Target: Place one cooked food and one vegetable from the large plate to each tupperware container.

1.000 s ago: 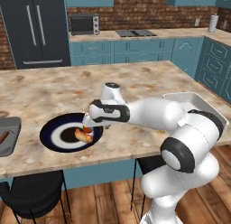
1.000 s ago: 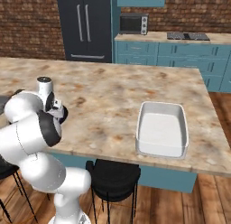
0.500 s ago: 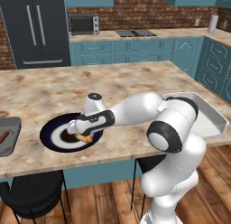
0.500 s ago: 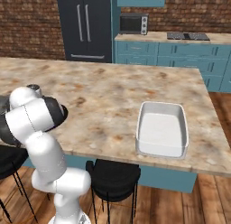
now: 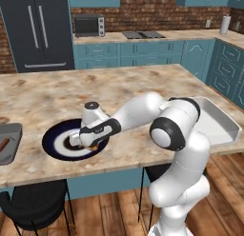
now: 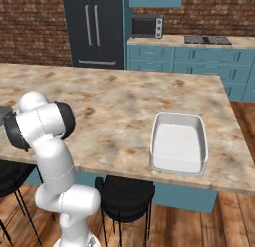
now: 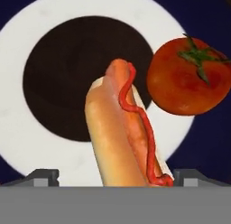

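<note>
The large plate (image 5: 57, 143) lies on the counter's front left, and its white ring (image 7: 27, 128) and dark centre fill the hand view. On it rest a hot dog (image 7: 128, 137) with a ketchup line and a red tomato (image 7: 189, 78) right beside it. My gripper (image 5: 90, 141) hangs low over the plate, open, with the hot dog's near end between the fingertips (image 7: 43, 177) and no contact visible. The small dark grey tupperware container (image 5: 8, 143) sits at the left edge with a brown piece of food in it. The larger white-grey tupperware container (image 6: 179, 141) stands empty at the right.
My arm stretches from the lower right across the counter front to the plate. Black stools (image 5: 33, 206) stand under the counter's overhang. Behind are teal cabinets, a microwave (image 5: 89, 25) and a dark fridge (image 5: 40, 30).
The hand has moved left and come down closer to the plate, over the hot dog. Its jaws stayed open.
</note>
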